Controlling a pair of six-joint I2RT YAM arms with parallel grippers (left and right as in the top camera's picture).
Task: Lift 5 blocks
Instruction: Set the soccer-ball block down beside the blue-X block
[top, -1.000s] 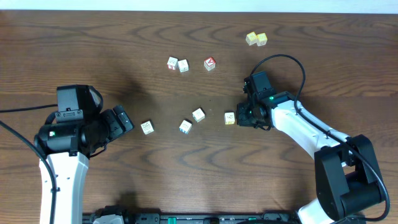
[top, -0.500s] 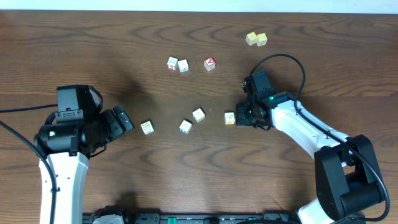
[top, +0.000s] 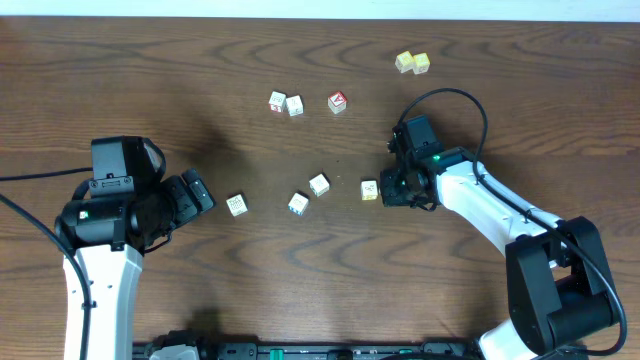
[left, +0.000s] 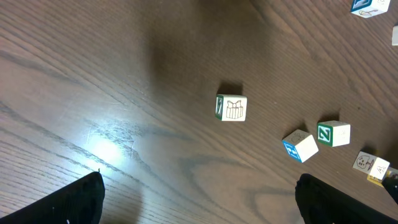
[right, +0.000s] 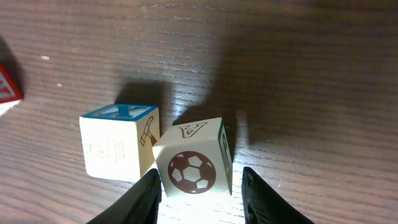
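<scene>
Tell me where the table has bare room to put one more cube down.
Free: the dark wooden table far-left, beyond the left hand; also the near strip between both arms. Crowded: the middle row of cream wooden cubes up to the right hand.

A brown letter, seemingly A, tops the football block (right: 193, 169). The green-marked block (left: 334, 133) bears a white N or Z. Other marks are unreadable.

I see my left arm (top: 100, 280) and right arm (top: 490, 212): white links, black joints, green lights, looping black cable (top: 452, 91).
</scene>
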